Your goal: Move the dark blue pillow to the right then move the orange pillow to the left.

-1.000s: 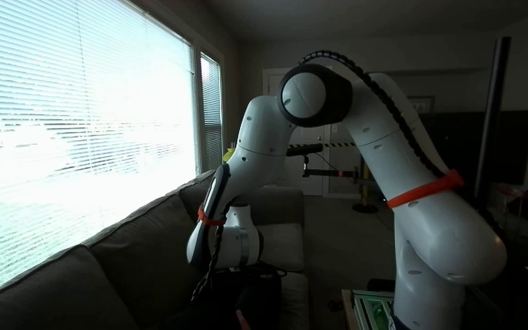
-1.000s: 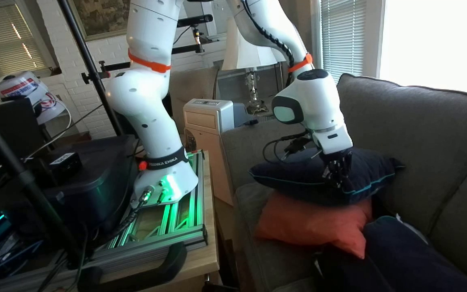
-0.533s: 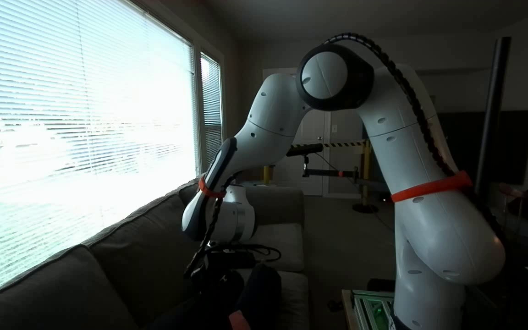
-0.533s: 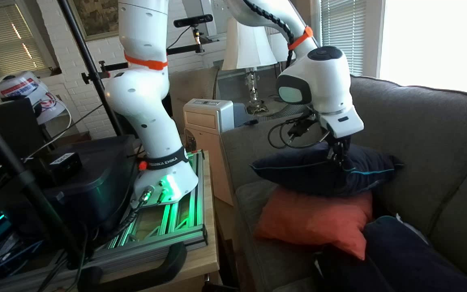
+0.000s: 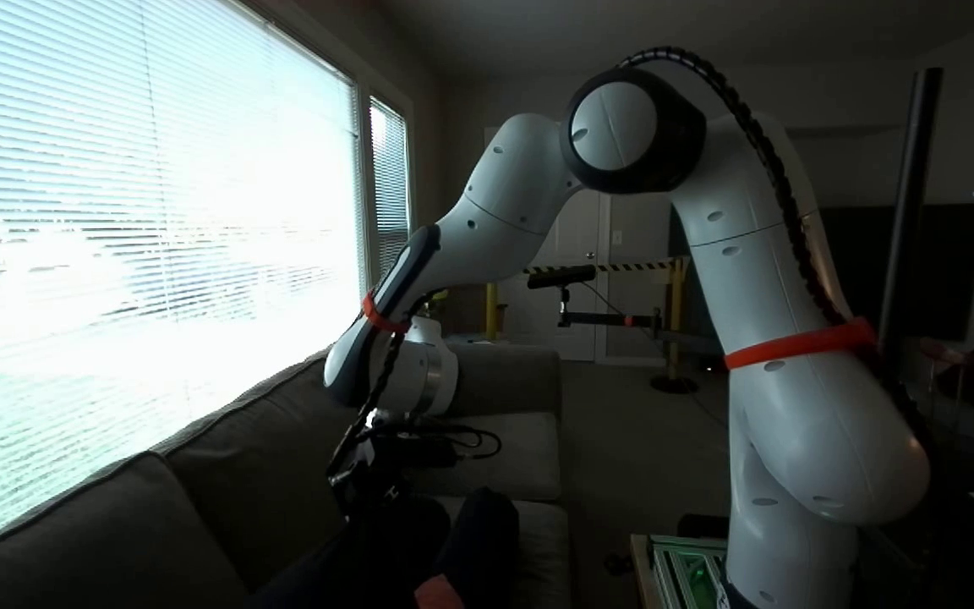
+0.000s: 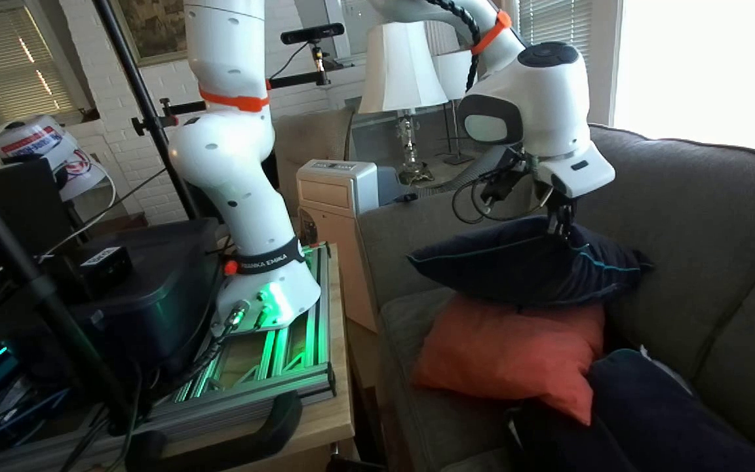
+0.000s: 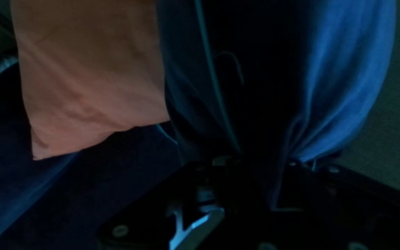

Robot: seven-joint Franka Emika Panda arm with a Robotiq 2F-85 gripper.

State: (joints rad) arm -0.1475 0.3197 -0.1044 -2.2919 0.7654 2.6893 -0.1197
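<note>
Exterior views, both: looking along a sofa (image 5: 259, 431), with its backrest (image 6: 685, 210) to one side of the work and seat cushions (image 5: 529, 461) running off lengthwise. Blue pillow (image 6: 515, 272): directly below the gripper (image 6: 559, 229), stretched long from seat front to backrest, caught by its upper side nearer the backrest end than the front tip. Lopsided, and likely to droop or swing at the front when carried. At the rear corner, close to the backrest; touching or apart, cannot tell. Lower down, a dark pillow (image 6: 666, 413), partly covered by the orange pillow (image 6: 505, 354). Just over that orange pillow, the blue pillow's underside, with contact there hard to make out. By judgement, partway into the task's first move. Calls for a higher lift to avoid dragging the orange pillow, then a carry past the dark pillow, toward the robot's own right if so meant, with likeliest room along the seat cushions and least toward the backrest. Wrist view: gripper closed on a pinched fold of the blue pillow, with creases running in between the fingers (image 7: 205, 194) and only cloth parting them; beyond, piping (image 7: 209, 62) leading away along the pillow.
</note>
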